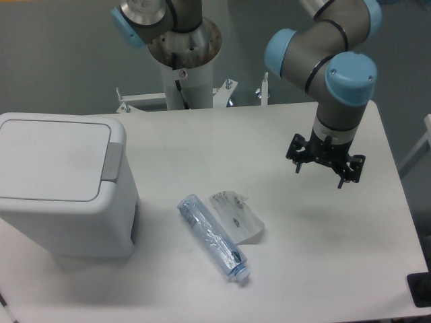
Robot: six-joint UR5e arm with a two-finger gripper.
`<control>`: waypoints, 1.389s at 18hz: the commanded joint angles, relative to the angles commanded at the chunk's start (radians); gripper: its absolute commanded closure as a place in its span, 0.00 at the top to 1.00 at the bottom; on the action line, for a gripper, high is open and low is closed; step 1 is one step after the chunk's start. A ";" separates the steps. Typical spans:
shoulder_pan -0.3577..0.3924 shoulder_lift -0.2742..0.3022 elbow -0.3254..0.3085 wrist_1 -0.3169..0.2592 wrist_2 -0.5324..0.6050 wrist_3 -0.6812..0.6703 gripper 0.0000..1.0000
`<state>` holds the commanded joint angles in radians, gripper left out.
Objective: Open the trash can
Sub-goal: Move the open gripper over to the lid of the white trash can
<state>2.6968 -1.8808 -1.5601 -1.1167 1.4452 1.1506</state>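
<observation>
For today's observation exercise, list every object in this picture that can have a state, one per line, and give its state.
trash can: upright, lid shut flat, grey push tab untouched.
gripper: open, holding nothing, above the table's right side, far from the trash can.
plastic bottle: lying on its side, looks empty and crumpled.
clear plastic wrapper: lying flat beside the plastic bottle, against it.

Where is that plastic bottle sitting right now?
The plastic bottle lies on its side near the table's front middle, between the trash can to its left and a clear wrapper touching its right.
</observation>
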 joint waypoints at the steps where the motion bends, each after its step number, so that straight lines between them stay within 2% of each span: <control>1: 0.000 0.011 0.000 -0.002 -0.018 -0.014 1.00; 5: -0.003 0.044 0.005 -0.003 -0.143 -0.094 1.00; 8: -0.015 0.063 -0.002 -0.003 -0.186 -0.201 1.00; 16: -0.130 0.124 0.003 0.000 -0.339 -0.469 1.00; 20: -0.146 0.130 0.005 0.003 -0.430 -0.552 1.00; 25: -0.187 0.158 0.006 0.006 -0.457 -0.630 1.00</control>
<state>2.5097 -1.7227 -1.5539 -1.1106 0.9879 0.5203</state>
